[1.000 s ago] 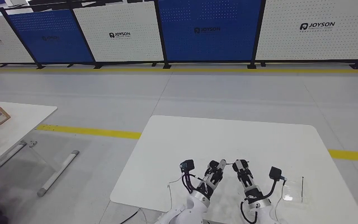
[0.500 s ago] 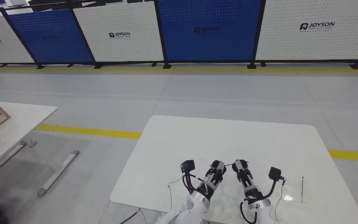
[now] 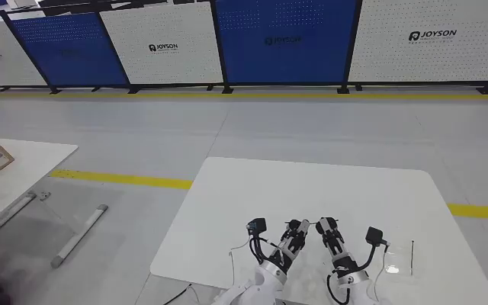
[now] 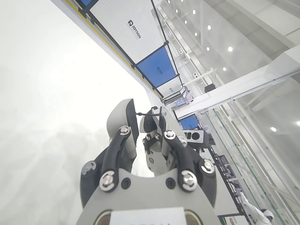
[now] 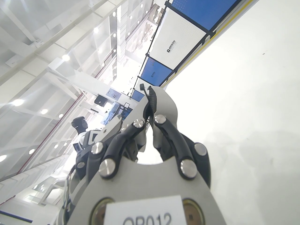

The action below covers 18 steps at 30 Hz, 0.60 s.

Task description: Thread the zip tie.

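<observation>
A thin black zip tie (image 5: 142, 87) sticks out from the fingertips of my right gripper (image 5: 150, 94), which is shut on it, with the tie's small square head just past the tips. In the left wrist view my left gripper (image 4: 145, 111) stands open, and the zip tie (image 4: 146, 114) runs across the gap between its two pads. The white tip of the right gripper (image 4: 152, 118) sits right behind that gap. From above, the left gripper (image 3: 300, 226) and right gripper (image 3: 325, 223) are tip to tip over the near part of the white table (image 3: 305, 183).
A second black zip tie (image 3: 412, 255) lies straight on the table near the right edge, beside a clear plastic bag (image 3: 393, 267). The table's near edge is close to both arms. The far half of the tabletop is bare.
</observation>
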Motion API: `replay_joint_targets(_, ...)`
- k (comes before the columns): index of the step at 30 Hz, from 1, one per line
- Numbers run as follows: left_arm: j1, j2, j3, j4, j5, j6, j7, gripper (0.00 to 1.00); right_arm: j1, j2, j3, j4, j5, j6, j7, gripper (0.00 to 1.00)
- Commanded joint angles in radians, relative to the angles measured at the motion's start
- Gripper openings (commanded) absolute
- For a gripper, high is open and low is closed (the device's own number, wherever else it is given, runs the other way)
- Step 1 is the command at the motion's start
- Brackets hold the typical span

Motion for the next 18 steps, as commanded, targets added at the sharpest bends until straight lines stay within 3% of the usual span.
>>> replay_joint_targets(1,-0.001,-0.001,0.000,0.001,0.002,0.002,0.001,0.17,0.000,-0.001,0.001,0.000,-0.002,-0.001,0.000,0.00)
replay_joint_targets(5,-0.002,-0.002,0.000,0.004,0.001,0.002,0.004,0.00,-0.001,-0.003,0.002,0.001,-0.002,-0.004,0.001,0.00)
replay_joint_targets(18,-0.001,-0.003,0.001,0.005,0.017,-0.010,-0.019,0.00,-0.003,-0.006,0.009,-0.002,-0.018,-0.013,0.016,0.00)
